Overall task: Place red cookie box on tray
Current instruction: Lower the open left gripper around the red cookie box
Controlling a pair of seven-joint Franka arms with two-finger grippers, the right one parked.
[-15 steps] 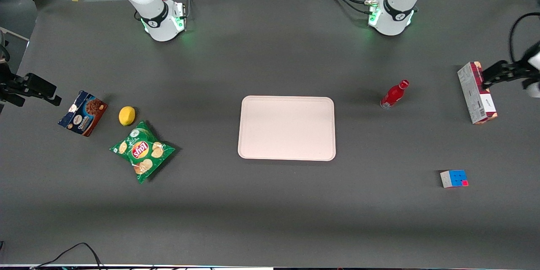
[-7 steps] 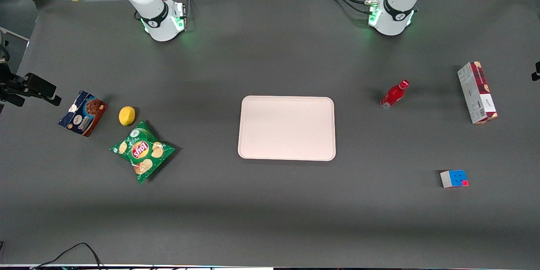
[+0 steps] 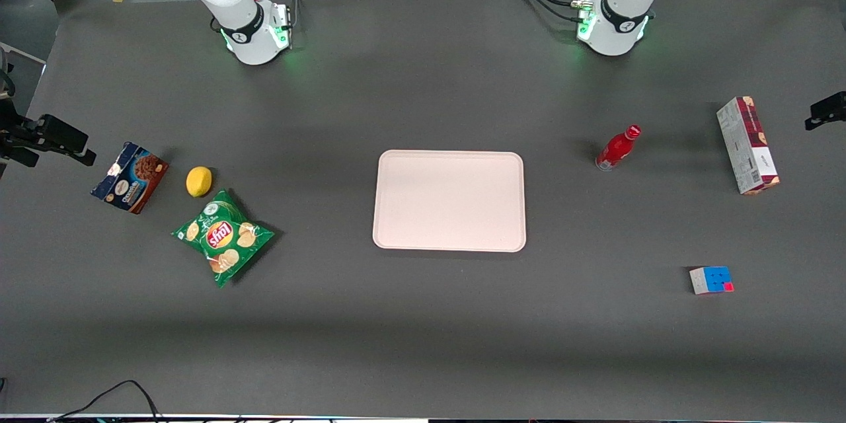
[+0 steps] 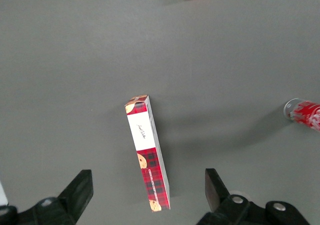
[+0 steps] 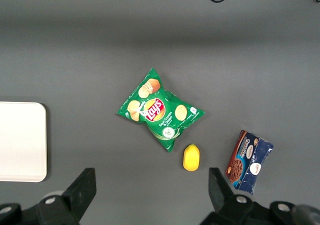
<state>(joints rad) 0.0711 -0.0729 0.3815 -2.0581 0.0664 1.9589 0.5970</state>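
- Hovering above the table, my gripper has its two fingers spread wide and holds nothing; the front view catches only a dark piece of it at the right edge of the frame.
- Seen from my wrist camera, the red cookie box lies on the dark table, its plaid end reaching into the gap between my fingers without touching either one.
- At the right side of the front frame, the red cookie box rests on a long narrow side, its broad whitish printed face turned toward the centre of the frame.
- At the centre of that frame sits the tray, pale pink, with nothing on it and well apart from the box.
- Between the tray and the box stands a small red bottle, also seen at the frame edge in my wrist view.
- Toward the lower right of the front frame is a puzzle cube, nearer to the front camera than the box.
- On the left of the front frame lie a green chip bag, a lemon and a blue-and-brown cookie box, all close together.
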